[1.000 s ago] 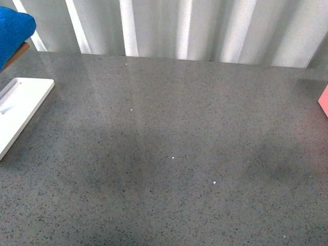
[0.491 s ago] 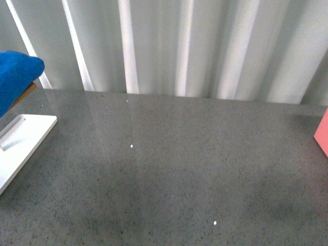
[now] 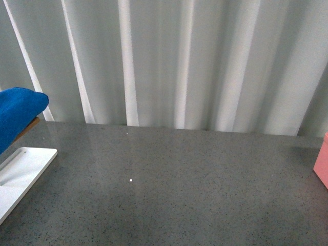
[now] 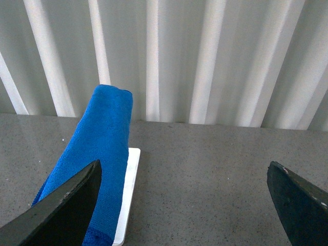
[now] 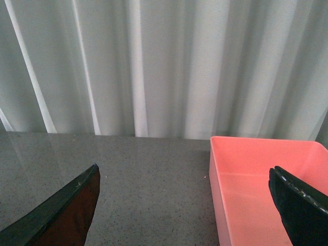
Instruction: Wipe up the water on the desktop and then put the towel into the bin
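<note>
The blue towel hangs folded over something at the far left of the front view, above a white tray. In the left wrist view the towel drapes down over the tray. My left gripper is open and empty over the speckled dark-grey desktop, the towel just beyond its one finger. My right gripper is open and empty, above the desktop beside the pink bin. The bin's edge shows at the front view's right. No water is discernible.
White pleated curtains close off the far edge of the desktop. Neither arm shows in the front view.
The front view has tilted upward: the desktop's far edge, the tray, the towel and the bin's edge sit lower in the frame, and more curtain shows.
</note>
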Robot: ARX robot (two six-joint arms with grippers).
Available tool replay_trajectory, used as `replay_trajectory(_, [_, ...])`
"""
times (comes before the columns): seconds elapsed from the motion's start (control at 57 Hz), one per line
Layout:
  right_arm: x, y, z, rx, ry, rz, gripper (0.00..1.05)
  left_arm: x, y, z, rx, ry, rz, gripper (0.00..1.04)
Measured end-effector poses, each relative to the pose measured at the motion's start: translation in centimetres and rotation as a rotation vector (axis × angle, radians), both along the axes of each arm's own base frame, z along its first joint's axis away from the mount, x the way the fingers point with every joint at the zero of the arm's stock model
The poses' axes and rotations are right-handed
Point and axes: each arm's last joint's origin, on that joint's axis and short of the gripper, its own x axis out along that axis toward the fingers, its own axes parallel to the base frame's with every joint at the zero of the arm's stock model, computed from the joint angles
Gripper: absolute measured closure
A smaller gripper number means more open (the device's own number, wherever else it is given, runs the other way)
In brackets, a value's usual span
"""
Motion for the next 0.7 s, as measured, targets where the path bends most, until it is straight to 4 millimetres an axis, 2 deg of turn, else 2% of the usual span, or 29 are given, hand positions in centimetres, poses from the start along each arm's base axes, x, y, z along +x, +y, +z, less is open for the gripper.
replay_trajectory(0.123, [0.0, 0.0, 0.0, 0.0, 0.0, 0.0, 0.07, 0.0, 0.0, -0.1, -0.009, 0.015, 0.001, 0.07])
replay_trajectory(0.211, [0.0, 0.0, 0.0, 0.0, 0.0, 0.0, 0.07, 0.5, 0.0, -0.4, -0.077, 0.228, 0.007, 0.07])
replay_trajectory(0.263, [0.0, 0.0, 0.0, 0.0, 0.0, 0.0, 0.07, 1.9, 0.0, -0.2, -0.098, 0.297, -0.008, 0.07])
replay_trajectory(0.316, [0.0, 0.0, 0.0, 0.0, 0.0, 0.0, 0.07, 3.6, 0.3, 1.2, -0.104, 0.297, -0.027, 0.07])
replay_trajectory(0.368, [0.0, 0.0, 0.0, 0.0, -0.001, 0.0, 0.07, 6.7, 0.6, 3.4, -0.053, 0.275, -0.025, 0.07])
replay_trajectory(0.421, [0.0, 0.0, 0.0, 0.0, 0.0, 0.0, 0.07, 9.2, 0.7, 4.5, -0.004, 0.294, -0.028, 0.07])
replay_trajectory(0.596, [0.0, 0.0, 0.0, 0.0, -0.001, 0.0, 0.07, 15.7, 0.8, 4.7, 0.114, 0.485, -0.015, 0.07])
replay_trajectory(0.702, [0.0, 0.0, 0.0, 0.0, -0.001, 0.0, 0.07, 19.6, 0.8, 5.4, 0.113, 0.539, -0.003, 0.07])
